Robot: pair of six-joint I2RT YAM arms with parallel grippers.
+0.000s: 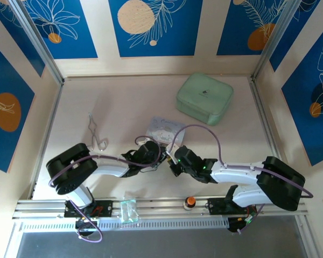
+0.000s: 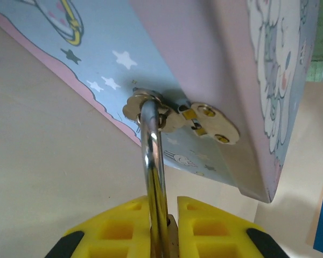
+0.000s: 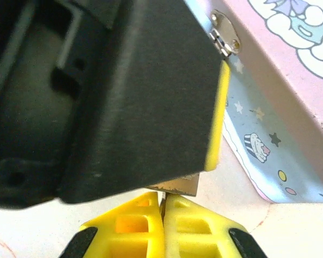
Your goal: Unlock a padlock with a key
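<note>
Right gripper (image 3: 162, 214) is pinched almost shut on the thin, flat silvery-gold key (image 3: 176, 186). Left gripper (image 2: 171, 232) clamps the small brass padlock with silver shackle (image 2: 152, 156), hooked through the hasp of the blue-pink cartoon box (image 2: 215, 48). Risk: keyhole is hidden, so a misaligned key may jam or slip.

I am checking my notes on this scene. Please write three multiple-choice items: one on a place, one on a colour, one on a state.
1. Where does the shackle of the padlock go? A on the tongs; B through the clasp of the box; C flat on the table.
2. What colour is the zipped case? A red; B black; C green.
3. The left gripper is: A shut on the padlock; B open; C holding the tongs.
Answers: B, the shackle loops through the clasp; C, it is pale green; A, its yellow fingers press the padlock from both sides.
</note>
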